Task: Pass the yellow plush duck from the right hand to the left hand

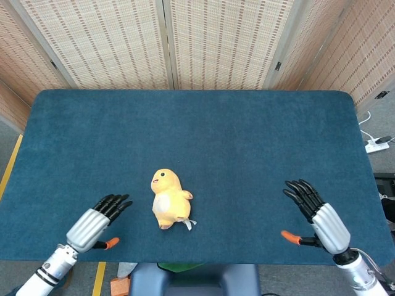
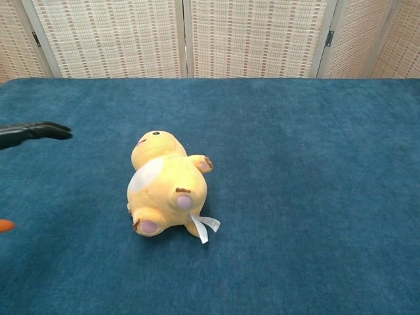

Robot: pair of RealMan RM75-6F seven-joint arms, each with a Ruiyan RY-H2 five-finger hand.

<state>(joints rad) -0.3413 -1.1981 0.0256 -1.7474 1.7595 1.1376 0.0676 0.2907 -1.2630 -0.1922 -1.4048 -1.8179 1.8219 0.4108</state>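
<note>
The yellow plush duck (image 1: 168, 198) lies on its back on the blue table (image 1: 247, 142), feet toward the front edge, a white ribbon tag by its tail; the chest view shows the duck (image 2: 167, 187) at centre left. No hand touches it. My left hand (image 1: 99, 221) is open at the front left, fingers stretched toward the duck, a short gap away. In the chest view only the left hand's dark fingertips (image 2: 39, 130) and an orange thumb tip show at the left edge. My right hand (image 1: 318, 213) is open at the front right, well away from the duck.
Woven screen panels (image 1: 203, 43) stand behind the table's far edge. A white power strip (image 1: 376, 145) lies on the floor to the right. A chair seat (image 1: 185, 279) shows below the table's front edge.
</note>
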